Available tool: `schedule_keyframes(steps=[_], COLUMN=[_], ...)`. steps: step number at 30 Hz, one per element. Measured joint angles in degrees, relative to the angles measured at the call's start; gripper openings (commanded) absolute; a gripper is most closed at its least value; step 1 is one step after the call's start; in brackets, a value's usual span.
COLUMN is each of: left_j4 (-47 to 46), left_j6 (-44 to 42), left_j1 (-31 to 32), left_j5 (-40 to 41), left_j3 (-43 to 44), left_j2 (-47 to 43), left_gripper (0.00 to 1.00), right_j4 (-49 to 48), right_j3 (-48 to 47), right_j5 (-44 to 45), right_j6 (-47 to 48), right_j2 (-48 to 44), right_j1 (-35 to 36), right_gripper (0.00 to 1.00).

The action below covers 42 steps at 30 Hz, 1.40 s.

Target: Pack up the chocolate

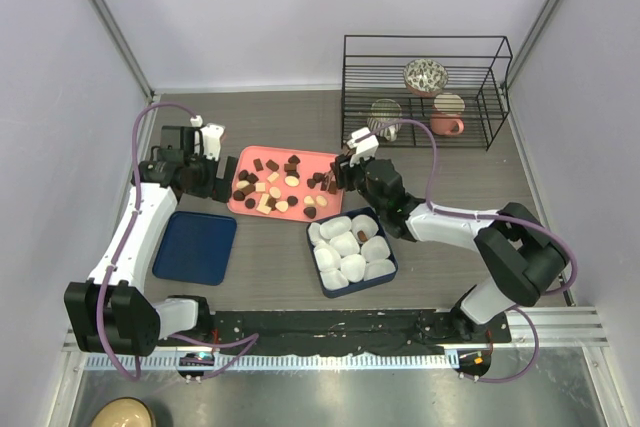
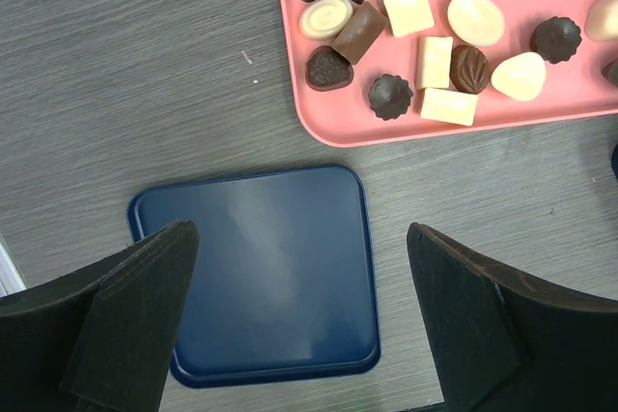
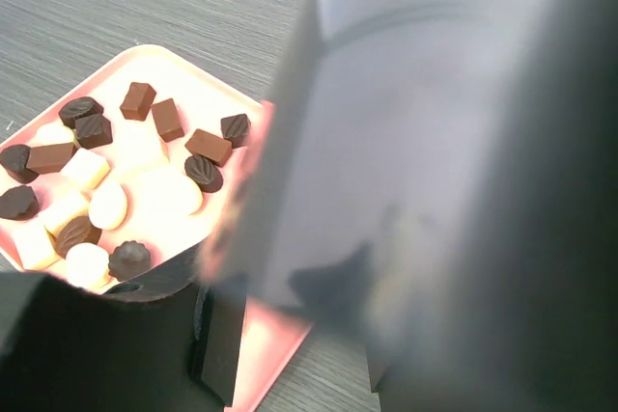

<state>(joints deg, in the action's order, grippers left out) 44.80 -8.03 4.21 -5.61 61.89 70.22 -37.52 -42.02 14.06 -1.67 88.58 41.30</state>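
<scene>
The chocolate (image 1: pixel 275 187) lies as several dark, mid-brown and cream pieces on a pink tray (image 1: pixel 318 158). One dark piece (image 1: pixel 362 236) sits in a white paper cup in the blue box (image 1: pixel 322 280). My left gripper (image 1: pixel 228 169) is open and empty by the tray's left end. In the left wrist view it (image 2: pixel 304 315) hangs over a blue lid (image 2: pixel 256 277), with chocolate (image 2: pixel 425 36) on the tray (image 2: pixel 541 113) beyond. My right gripper (image 1: pixel 338 175) is at the tray's right end. In the right wrist view it (image 3: pixel 294 354) shows a gap over the tray (image 3: pixel 261 344); a grey blur hides much of the view.
The blue lid (image 1: pixel 195 245) lies flat at the left. The blue box holds several white crinkled cups (image 1: pixel 345 244). A black wire rack (image 1: pixel 425 92) with a bowl and cups stands at the back right.
</scene>
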Motion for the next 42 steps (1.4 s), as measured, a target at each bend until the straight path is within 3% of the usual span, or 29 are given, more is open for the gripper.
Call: schedule_keyframes(steps=[18,42], left_j4=[0.0,0.0], left_j6=[0.0,-0.1], left_j1=[0.0,0.0], left_j5=[0.0,0.0], left_j3=[0.0,0.0], left_j2=[-0.1,-0.1], left_gripper=[0.95,0.94], right_j4=[2.1,3.5], right_j3=[-2.6,-15.1], right_j5=[-0.1,-6.8], right_j6=[0.3,2.9], right_j2=[0.0,11.6], right_j1=[-0.7,-1.5], right_gripper=[0.45,0.47])
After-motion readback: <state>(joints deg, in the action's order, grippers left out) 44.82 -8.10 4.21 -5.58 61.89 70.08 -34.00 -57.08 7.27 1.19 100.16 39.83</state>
